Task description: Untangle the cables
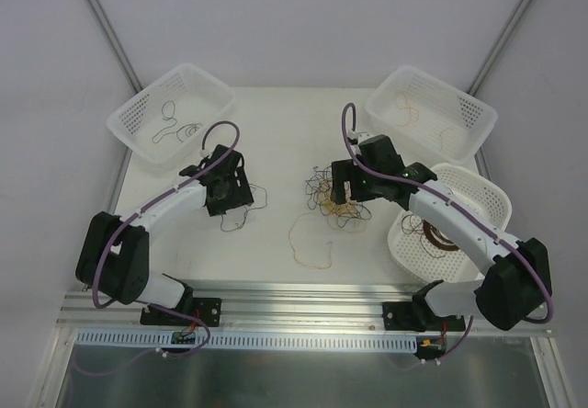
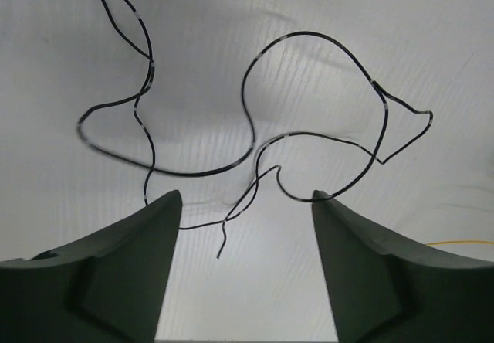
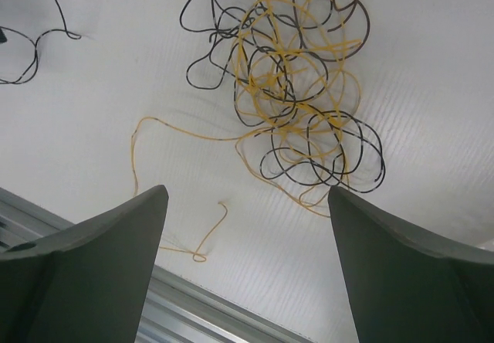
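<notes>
A tangle of yellow and black cables (image 1: 331,198) lies mid-table; in the right wrist view the tangle (image 3: 297,88) sits just beyond my open fingers. A loose yellow strand (image 1: 308,240) loops toward the near edge and also shows in the right wrist view (image 3: 185,242). My right gripper (image 1: 347,197) hovers over the tangle, open and empty (image 3: 247,196). A separate black cable (image 1: 243,210) lies by my left gripper (image 1: 228,201). In the left wrist view this black cable (image 2: 255,127) loops ahead of the open, empty left gripper (image 2: 243,204), its free end between the fingers.
A white basket (image 1: 138,119) at the back left holds a black wire. A second white basket (image 1: 478,114) at the back right holds tan wire. A round white basket (image 1: 487,197) on the right holds a brown coil (image 1: 439,236). An aluminium rail (image 1: 294,298) runs along the near edge.
</notes>
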Robot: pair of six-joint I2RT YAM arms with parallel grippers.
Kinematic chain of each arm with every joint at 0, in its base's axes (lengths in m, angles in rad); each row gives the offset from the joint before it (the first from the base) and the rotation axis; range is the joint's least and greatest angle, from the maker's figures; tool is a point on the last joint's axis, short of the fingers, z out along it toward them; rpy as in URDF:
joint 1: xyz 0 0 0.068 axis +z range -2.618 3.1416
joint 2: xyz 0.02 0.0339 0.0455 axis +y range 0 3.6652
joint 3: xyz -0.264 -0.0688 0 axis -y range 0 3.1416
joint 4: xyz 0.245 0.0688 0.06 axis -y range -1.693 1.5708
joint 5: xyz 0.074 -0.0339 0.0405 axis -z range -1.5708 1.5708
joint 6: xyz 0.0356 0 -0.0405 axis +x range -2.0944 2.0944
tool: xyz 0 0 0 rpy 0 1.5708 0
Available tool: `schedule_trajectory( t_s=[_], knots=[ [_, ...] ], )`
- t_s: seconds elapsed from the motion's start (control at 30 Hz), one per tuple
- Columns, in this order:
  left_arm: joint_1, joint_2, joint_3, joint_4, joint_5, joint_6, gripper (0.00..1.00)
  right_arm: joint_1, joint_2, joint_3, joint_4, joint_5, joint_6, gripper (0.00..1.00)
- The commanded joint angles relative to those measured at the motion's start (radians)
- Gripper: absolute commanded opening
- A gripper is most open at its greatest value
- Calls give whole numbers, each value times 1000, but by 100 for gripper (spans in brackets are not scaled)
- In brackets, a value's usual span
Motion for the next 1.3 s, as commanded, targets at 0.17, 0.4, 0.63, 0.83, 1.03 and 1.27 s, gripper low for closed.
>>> schedule_trajectory(
  t_s=[0.17,0.4,0.63,0.83,1.03,1.27],
  knots=[
    [7,-175,-13,-38,13,-122,94,6,-99,-58,31,-74,-70,90],
    [-7,-105,16,-32,81,123,96,8,-48,-6,2,-63,-78,90],
    [-76,-11,33,124,135,420,91,6,15,14,-1,-108,-95,90],
    [-94,85,39,255,166,487,92,6,28,32,-19,-108,-113,90],
    [-96,188,97,307,137,470,89,6,16,29,-38,-86,-122,90],
    [-103,268,157,326,138,415,64,6,-10,11,-47,-53,-128,90]
  ],
)
